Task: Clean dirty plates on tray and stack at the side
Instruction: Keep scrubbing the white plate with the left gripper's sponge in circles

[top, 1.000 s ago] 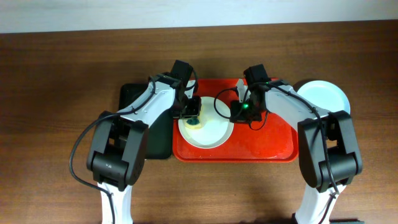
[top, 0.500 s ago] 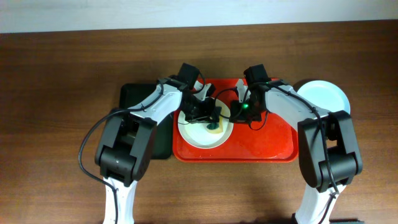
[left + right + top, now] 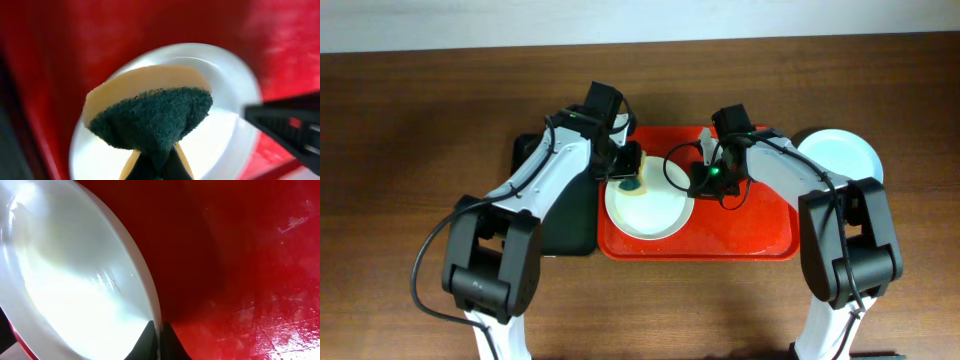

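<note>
Left hand (image 3: 630,178) pinches sponge (image 3: 152,117) over white plate (image 3: 655,215); right hand (image 3: 159,332) pinches rim; tray (image 3: 750,235) lengthwise left-right.

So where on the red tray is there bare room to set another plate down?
The tray is bare on its right half, between the white plate and its right rim. Its left half is crowded: plate, sponge, left pincer, right pincer.

The right half of the large red rectangular plastic tray (image 3: 755,215) lies bare, reachable from the front or right. Its left half holds a round white plate (image 3: 655,215). The left gripper (image 3: 631,180) clamps a green-and-yellow sponge (image 3: 152,117) over the plate's rear, and the right gripper (image 3: 701,178) pinches its right rim. A pale round plate (image 3: 845,150) sits just off the tray's right rear corner, and a narrow black tray (image 3: 575,225) flanks the left edge.
</note>
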Available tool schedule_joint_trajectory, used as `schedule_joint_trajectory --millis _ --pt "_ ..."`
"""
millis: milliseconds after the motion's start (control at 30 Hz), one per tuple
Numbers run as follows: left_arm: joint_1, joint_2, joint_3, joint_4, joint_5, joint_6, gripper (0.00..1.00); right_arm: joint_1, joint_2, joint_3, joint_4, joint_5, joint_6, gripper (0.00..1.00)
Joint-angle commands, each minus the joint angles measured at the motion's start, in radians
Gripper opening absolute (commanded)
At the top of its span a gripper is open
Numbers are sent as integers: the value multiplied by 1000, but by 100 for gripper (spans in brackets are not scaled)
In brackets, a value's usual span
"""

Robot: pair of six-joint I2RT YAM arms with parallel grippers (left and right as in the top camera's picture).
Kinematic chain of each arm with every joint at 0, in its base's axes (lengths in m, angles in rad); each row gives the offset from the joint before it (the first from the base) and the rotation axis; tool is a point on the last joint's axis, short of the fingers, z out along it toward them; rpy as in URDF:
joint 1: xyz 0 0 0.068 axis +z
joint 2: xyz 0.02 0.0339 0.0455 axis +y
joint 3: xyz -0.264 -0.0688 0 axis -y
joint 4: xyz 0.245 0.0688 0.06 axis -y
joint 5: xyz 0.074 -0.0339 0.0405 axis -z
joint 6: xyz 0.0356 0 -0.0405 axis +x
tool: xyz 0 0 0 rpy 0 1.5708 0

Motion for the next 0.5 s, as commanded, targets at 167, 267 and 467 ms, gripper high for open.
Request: schedule_joint_trajectory --millis 167,267,467 --pt "-36 185 -18 23 -72 -10 0 5 16 -4 3 -24 -5 4" --pt "-36 211 -18 18 21 -9 0 5 16 -4 3 -24 -5 4" --pt "-35 214 -17 93 351 22 0 5 16 -5 3 -24 -5 4"
